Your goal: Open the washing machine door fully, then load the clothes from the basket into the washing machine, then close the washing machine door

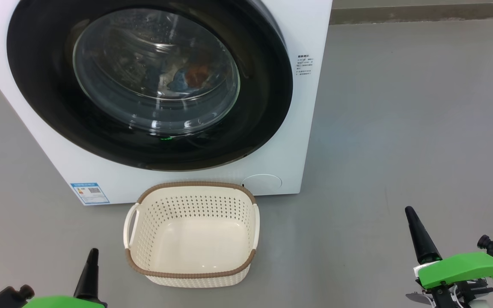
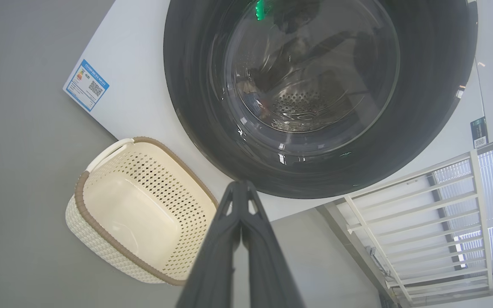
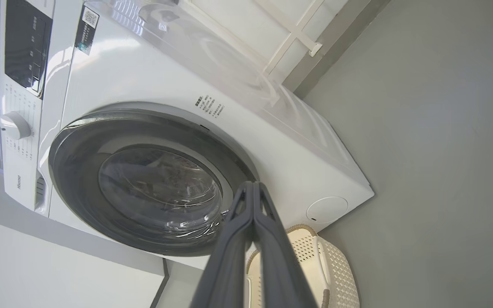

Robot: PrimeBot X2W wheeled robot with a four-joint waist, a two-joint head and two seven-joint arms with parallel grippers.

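A grey floor (image 1: 400, 128) is seen, and the white washer (image 1: 118, 179) is set on it close to its far edge, where a dark skirting runs. The washer's front is taken up by the round black door (image 1: 150, 81), which is shut flat against the front, as is confirmed in the left wrist view (image 2: 315, 85) and the right wrist view (image 3: 156, 188). A dark control panel (image 3: 28, 42) and a white knob (image 3: 14, 125) are carried above the door.

The basket (image 1: 191, 187) is placed upright on the floor just in front of the washer, below the door, nearly touching the front; its bare cream bottom is shown.

The clothes (image 1: 188, 77) are seen through the door glass, lying inside the drum as blue and orange-brown patches.

The left gripper (image 1: 93, 252) is held above the floor's near left corner, apart from the basket, and its fingers (image 2: 240, 201) are pressed together on nothing. The right gripper (image 1: 409, 210) is held over the near right part of the floor, well apart from the basket, its fingers (image 3: 253, 201) likewise clenched on nothing.

A small blue label (image 1: 89, 193) is stuck at the washer's lower left corner.
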